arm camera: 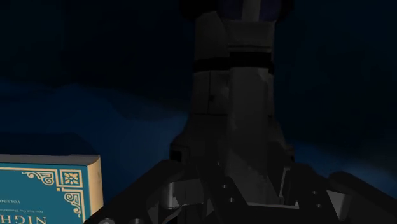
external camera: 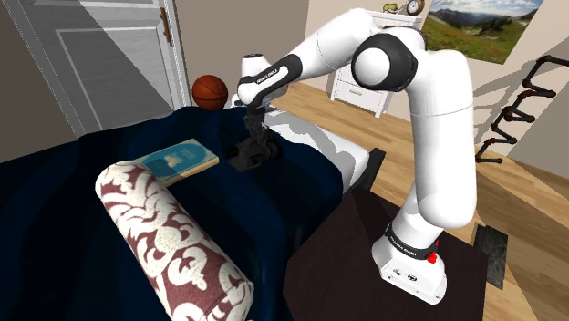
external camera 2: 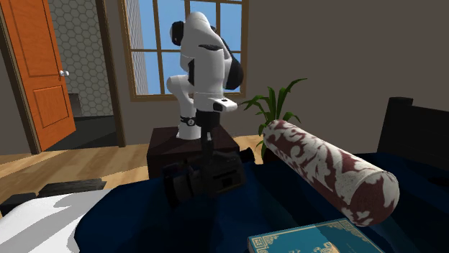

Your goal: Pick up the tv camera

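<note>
Your gripper (external camera: 253, 141) is down on the camera (external camera: 251, 155), which rests on the dark bed (external camera: 55, 210), just right of the book (external camera: 182, 160) in the shoulder view. I cannot tell whether the grip has closed. Confirm a firm clasp across the body, then lift straight up, slowly.
</note>
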Tool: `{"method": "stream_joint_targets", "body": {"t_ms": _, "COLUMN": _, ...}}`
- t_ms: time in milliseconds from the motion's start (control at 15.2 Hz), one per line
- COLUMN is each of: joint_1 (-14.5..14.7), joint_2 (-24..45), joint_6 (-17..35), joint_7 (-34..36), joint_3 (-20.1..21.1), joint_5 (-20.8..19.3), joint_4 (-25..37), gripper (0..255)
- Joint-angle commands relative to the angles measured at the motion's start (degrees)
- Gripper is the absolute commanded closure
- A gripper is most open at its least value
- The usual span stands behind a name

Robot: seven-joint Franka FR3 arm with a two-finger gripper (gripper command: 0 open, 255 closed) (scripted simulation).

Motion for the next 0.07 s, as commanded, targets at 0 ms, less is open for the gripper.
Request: {"method": "stream_joint_targets", "body": {"t_ms": 0, "joint_1": -0.04, "joint_2": -0.36, "joint_6": -0.41, "joint_7": -0.07, "joint_3": -0.06, "joint_5": -0.04, "joint_4": 0.22, "gripper": 255}}
